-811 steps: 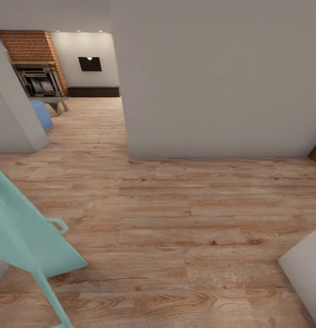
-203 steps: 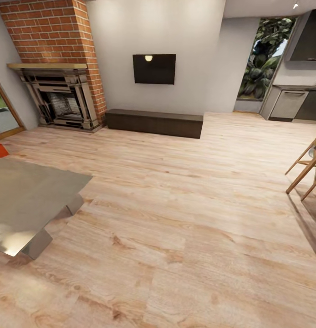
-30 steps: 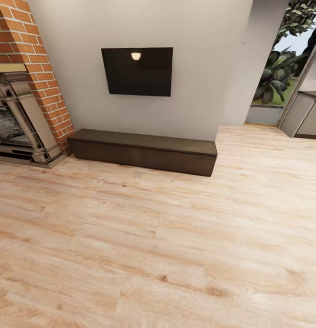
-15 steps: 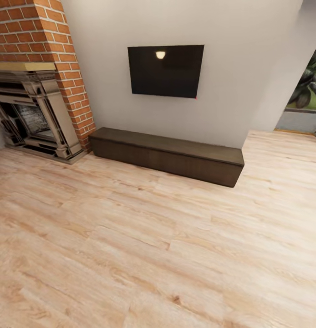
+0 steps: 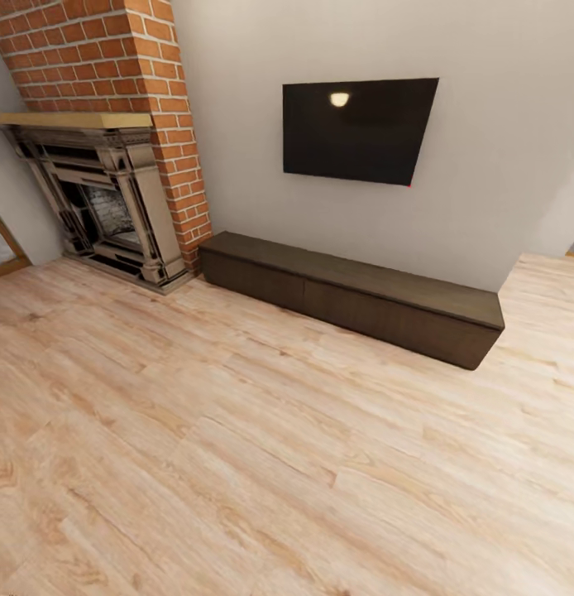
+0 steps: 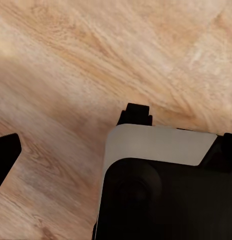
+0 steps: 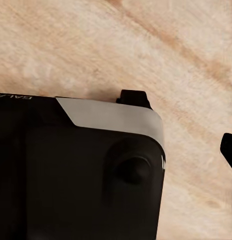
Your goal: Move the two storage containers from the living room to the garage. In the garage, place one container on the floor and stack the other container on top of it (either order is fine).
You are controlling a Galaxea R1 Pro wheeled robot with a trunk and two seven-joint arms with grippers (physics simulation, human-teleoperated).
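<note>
Light wood planks (image 5: 237, 447) of the living room are filling the head view, with neither orange-red container in it.

Red brick is rising in a chimney (image 5: 113, 58) above a grey carved fireplace (image 5: 105, 207) with a pale wooden mantel (image 5: 72, 120), standing at the left of the far wall. A long, low dark brown cabinet (image 5: 353, 294) is sitting on the floor against the pale grey wall (image 5: 485, 124), starting just beside the fireplace, and a black screen (image 5: 357, 130) is hanging on that wall above it, reflecting a small light. Each wrist camera is looking down over a black and pale grey part of the robot's body (image 6: 161, 190) (image 7: 80, 170) onto the same planks. Whether the left claw or the right claw is wide or narrow, I cannot tell.
</note>
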